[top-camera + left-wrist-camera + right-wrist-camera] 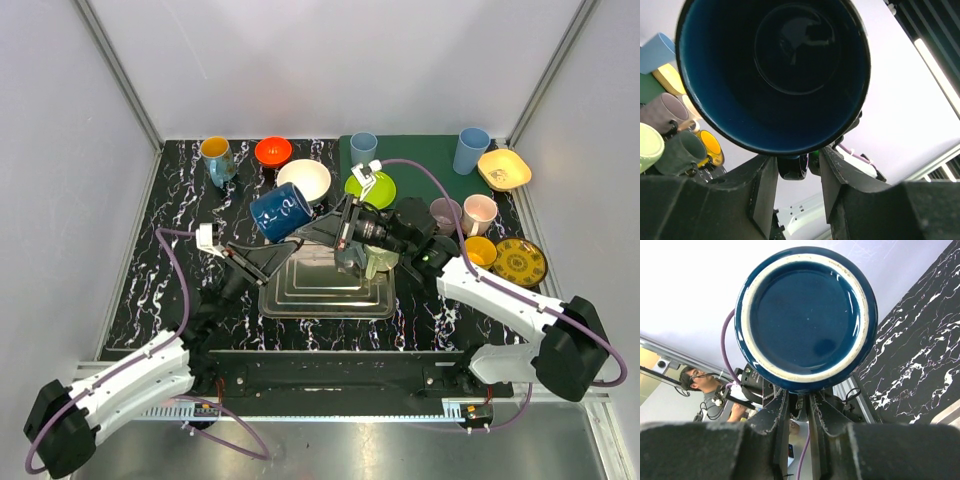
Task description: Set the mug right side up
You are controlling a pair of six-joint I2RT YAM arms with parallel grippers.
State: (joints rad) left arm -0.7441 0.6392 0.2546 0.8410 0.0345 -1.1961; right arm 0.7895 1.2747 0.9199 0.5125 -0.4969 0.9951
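Note:
The dark blue mug (282, 212) hangs in the air above the far left corner of the metal tray, tilted on its side. The left wrist view looks into its open mouth (775, 75); the right wrist view shows its base (805, 315). My right gripper (797, 402) is shut on the mug's handle, reaching in from the right (315, 230). My left gripper (795, 165) is open, its fingers on either side of the handle (791, 169), with a gap on one side. In the top view it sits below and to the left of the mug (285, 245).
A metal tray (330, 292) lies mid-table, with a grey-green mug (378, 262) at its right end under my right wrist. Behind are a white bowl (305, 180), green plate (378, 192), orange bowl (272, 150), blue cups (470, 150) and more mugs and dishes at the right.

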